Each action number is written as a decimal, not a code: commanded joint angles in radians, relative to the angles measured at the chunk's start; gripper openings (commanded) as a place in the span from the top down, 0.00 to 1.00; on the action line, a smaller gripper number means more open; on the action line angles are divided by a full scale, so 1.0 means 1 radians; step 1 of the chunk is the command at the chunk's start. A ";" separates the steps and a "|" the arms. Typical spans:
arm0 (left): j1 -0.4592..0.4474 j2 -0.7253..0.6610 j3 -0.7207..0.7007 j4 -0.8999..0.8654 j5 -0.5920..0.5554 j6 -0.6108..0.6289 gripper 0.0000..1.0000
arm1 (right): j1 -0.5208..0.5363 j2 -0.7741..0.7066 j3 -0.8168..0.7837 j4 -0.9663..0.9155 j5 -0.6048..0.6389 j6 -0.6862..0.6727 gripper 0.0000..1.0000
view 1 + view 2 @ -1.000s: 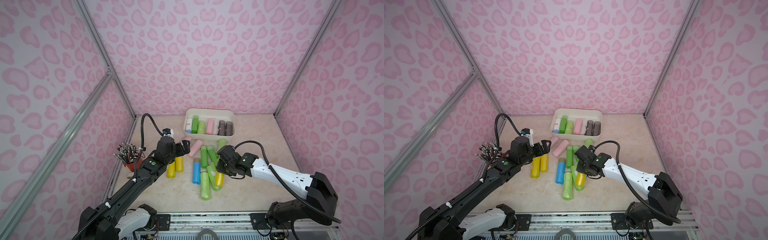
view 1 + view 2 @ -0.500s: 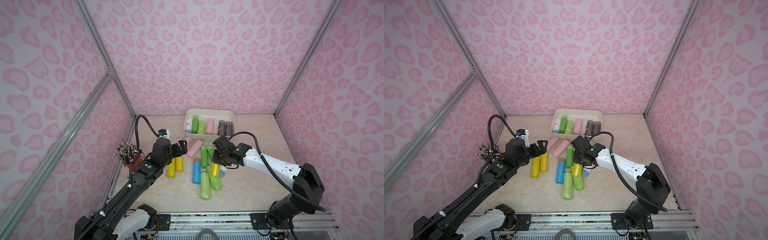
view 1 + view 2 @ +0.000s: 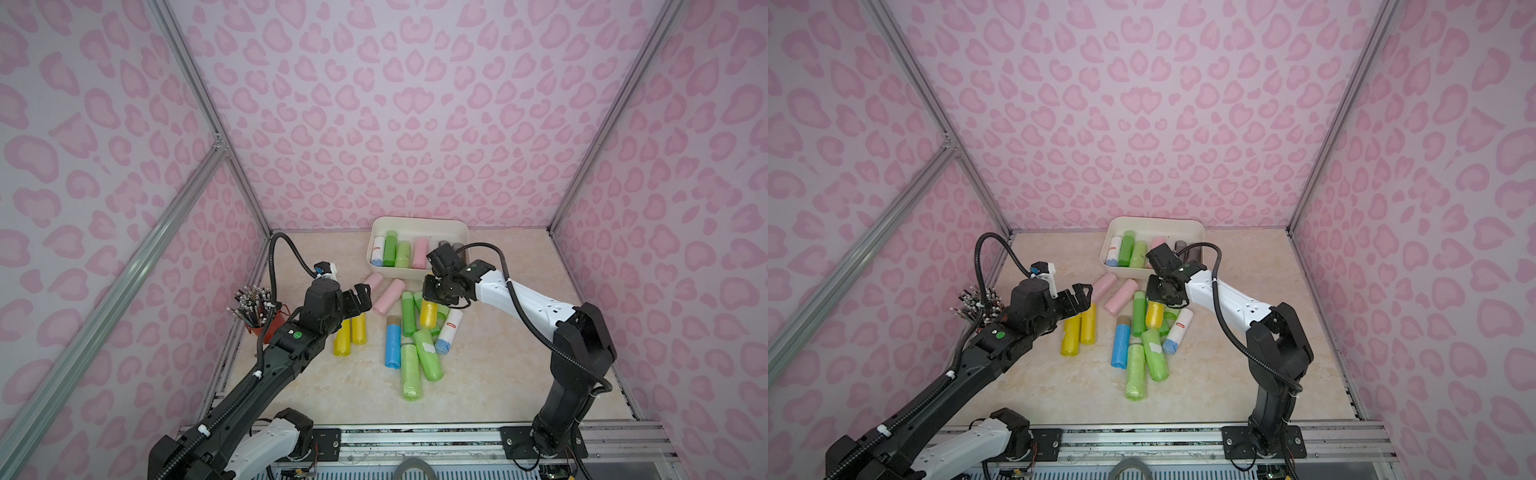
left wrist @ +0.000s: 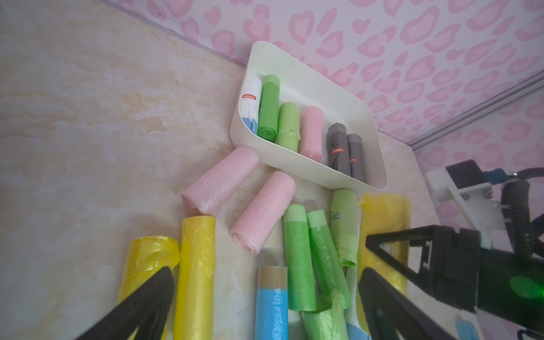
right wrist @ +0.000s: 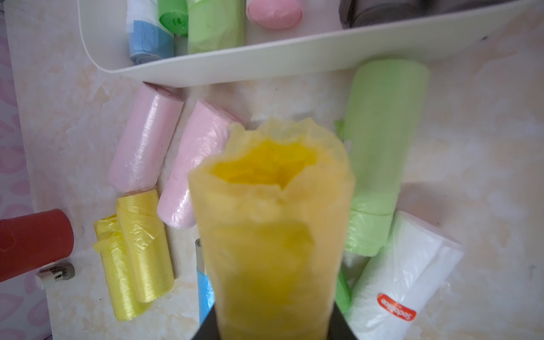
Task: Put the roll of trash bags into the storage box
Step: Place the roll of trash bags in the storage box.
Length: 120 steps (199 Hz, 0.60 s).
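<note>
The yellow roll (image 3: 429, 314) is clamped at its upper end by the right hand (image 3: 432, 296), just short of the storage box (image 3: 419, 220); the left hand (image 3: 360, 296) is spread wide, empty. Unless raised, its dangling end could be caught on the near wall and pulled free.

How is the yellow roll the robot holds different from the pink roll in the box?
The yellow roll is held up by the right gripper; the pink roll lies in the storage box. The yellow roll's end is ruffled; the pink roll's is smooth. Both are bag rolls.
</note>
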<state>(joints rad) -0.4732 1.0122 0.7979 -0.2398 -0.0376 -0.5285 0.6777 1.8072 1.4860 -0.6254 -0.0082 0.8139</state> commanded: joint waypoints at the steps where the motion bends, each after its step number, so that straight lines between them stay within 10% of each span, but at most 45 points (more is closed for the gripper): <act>1: 0.003 0.006 0.018 0.004 -0.017 0.003 0.00 | -0.029 0.043 0.072 -0.024 -0.013 -0.078 0.79; 120: 0.007 0.038 0.043 -0.020 -0.018 -0.008 0.00 | -0.191 0.386 0.615 -0.085 -0.036 -0.200 0.82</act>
<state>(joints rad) -0.4667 1.0439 0.8249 -0.2493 -0.0437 -0.5289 0.4973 2.1365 2.0174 -0.7040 -0.0486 0.6601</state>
